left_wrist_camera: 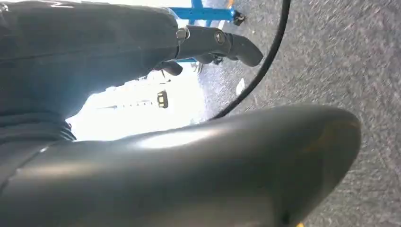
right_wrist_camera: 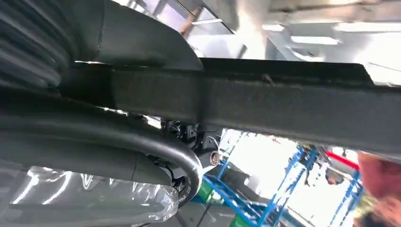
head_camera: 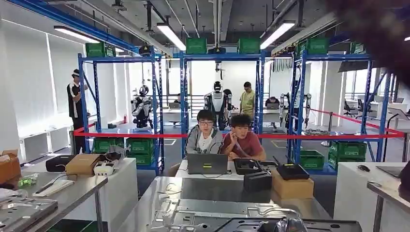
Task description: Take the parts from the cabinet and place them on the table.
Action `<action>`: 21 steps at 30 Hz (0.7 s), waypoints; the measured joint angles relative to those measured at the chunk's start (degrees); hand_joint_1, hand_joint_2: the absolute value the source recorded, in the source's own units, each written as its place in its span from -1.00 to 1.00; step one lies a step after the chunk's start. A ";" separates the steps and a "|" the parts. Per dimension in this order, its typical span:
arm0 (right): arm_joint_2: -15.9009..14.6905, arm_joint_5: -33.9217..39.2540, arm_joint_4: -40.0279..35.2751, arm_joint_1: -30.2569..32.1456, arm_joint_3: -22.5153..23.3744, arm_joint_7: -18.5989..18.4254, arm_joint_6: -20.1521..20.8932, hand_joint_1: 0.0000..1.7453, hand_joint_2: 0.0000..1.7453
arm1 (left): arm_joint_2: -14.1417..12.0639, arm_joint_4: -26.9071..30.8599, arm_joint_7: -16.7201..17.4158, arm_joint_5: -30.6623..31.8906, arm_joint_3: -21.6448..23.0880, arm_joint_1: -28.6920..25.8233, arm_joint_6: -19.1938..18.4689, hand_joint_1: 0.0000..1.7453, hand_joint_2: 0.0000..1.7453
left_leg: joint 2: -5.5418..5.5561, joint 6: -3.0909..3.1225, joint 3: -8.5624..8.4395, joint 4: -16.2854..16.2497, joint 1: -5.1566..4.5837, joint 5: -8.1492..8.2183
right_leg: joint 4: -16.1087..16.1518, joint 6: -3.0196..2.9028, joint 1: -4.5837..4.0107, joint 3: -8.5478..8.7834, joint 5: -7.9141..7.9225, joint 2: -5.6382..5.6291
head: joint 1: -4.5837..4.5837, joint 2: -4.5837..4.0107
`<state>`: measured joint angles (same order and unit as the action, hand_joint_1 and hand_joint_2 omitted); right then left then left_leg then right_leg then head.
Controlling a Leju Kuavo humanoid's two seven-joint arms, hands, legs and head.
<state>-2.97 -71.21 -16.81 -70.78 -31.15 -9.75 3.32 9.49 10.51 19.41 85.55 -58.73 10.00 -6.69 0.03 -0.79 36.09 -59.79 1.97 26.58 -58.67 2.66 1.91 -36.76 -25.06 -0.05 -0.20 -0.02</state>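
In the right wrist view my right hand grips a long, flat, dark part between the thick thumb and the curled dark fingers. Crinkled clear plastic lies against those fingers. A dark blurred shape fills the head view's upper right corner, close to the camera; I cannot tell what it is. My left hand hangs over the grey floor with its fingers apart and nothing in it. A steel table in front of me carries flat metal parts and a dark tray.
Two people sit behind a laptop just beyond the table. Another steel table stands at the left, a white one at the right. Blue racks with green crates and red tape cross the room. A black cable hangs above the floor near my left hand.
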 joint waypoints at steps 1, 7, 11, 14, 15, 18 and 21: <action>-0.20 -0.07 0.00 0.02 -0.02 -0.02 0.02 1.00 1.00 | -0.02 0.00 0.00 0.00 0.00 -0.01 0.00 -1.00 -1.00 | -0.04 0.00 -0.10 0.12 -0.01 -0.03 | -0.01 -0.06 -0.02 -0.07 0.03 -0.13 | -0.04 0.02; -0.55 -0.33 0.02 0.23 -0.02 0.22 0.07 1.00 1.00 | -0.15 -0.02 -0.09 -0.18 0.00 0.11 0.20 -1.00 -1.00 | -0.26 -0.35 -1.07 2.22 -0.10 -0.82 | 0.78 -0.74 0.10 0.03 0.47 -0.67 | 0.15 0.04; -0.76 -0.46 0.02 0.33 0.00 0.35 0.11 1.00 1.00 | -0.15 -0.02 -0.04 -0.35 -0.09 0.03 0.59 -1.00 -1.00 | -0.25 -1.17 -1.01 2.26 0.04 -0.83 | 0.75 -0.80 -0.21 0.03 0.50 -0.64 | 0.26 0.02; -0.76 -0.68 0.02 0.36 0.00 0.37 0.11 1.00 1.00 | -0.11 -0.04 0.11 -0.35 -0.13 0.02 0.59 -1.00 -1.00 | -0.22 -1.22 -0.84 2.04 -0.03 -0.73 | 0.84 -0.82 -0.12 0.14 0.59 -0.60 | 0.22 0.02; -0.74 -0.72 0.02 0.32 0.00 0.39 0.11 1.00 1.00 | -0.11 -0.02 0.11 -0.35 -0.13 0.04 0.59 -1.00 -1.00 | -0.10 -0.70 -0.66 1.43 -0.14 -0.54 | 0.94 -0.67 0.27 0.10 0.70 -0.53 | 0.17 0.02; -0.76 -0.81 0.00 0.22 0.00 0.44 0.11 1.00 1.00 | -0.11 -0.02 0.04 -0.50 -0.20 0.04 0.59 -1.00 -1.00 | -0.15 -0.49 -0.62 1.38 -0.27 -0.49 | 1.32 -0.33 0.28 0.41 0.92 -0.54 | 0.26 0.02; -1.01 -0.94 -0.04 -0.19 0.04 0.55 0.11 1.00 1.00 | 0.07 -0.02 0.05 -0.59 -0.22 0.12 0.70 -1.00 -1.00 | -0.37 -0.89 -1.83 3.21 -0.27 -1.01 | 0.80 -0.18 -0.35 0.81 0.27 -0.36 | 0.18 0.00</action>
<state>-3.98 -72.15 -16.85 -70.97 -31.10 -9.20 3.43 9.55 10.49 19.45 84.96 -58.95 10.12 -5.99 -0.34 -1.68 34.26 -56.58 1.70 25.57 -57.87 2.47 1.56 -35.95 -24.79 -0.41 -0.02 -0.02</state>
